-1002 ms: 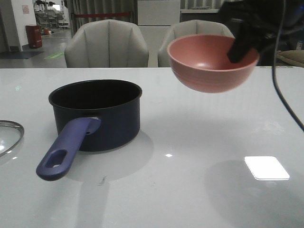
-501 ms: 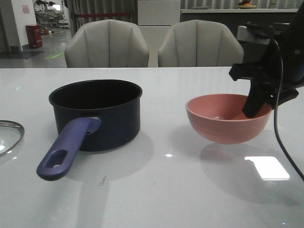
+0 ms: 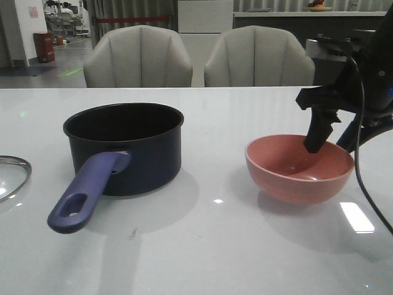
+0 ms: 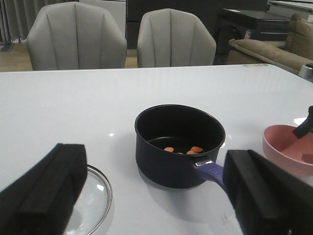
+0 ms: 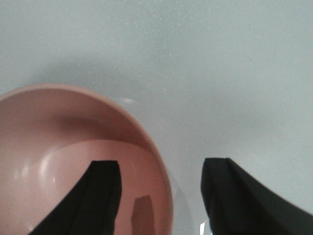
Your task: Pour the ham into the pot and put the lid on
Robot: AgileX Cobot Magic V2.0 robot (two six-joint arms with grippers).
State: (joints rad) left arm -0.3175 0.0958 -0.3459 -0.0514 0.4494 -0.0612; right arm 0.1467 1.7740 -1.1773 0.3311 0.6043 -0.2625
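My right hand (image 3: 319,142) was spread around the rim of the pink bowl (image 3: 299,170), so I needed to lift away gently at twelve o'clock.

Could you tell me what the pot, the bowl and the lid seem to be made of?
Pot: probably coated metal, matte dark navy body; its purple-blue handle looks like smooth plastic.
Bowl: likely plastic or melamine, uniform pink with a soft sheen; ceramic is possible.
Lid: clear glass showing the table beneath, with a shiny steel-looking rim.
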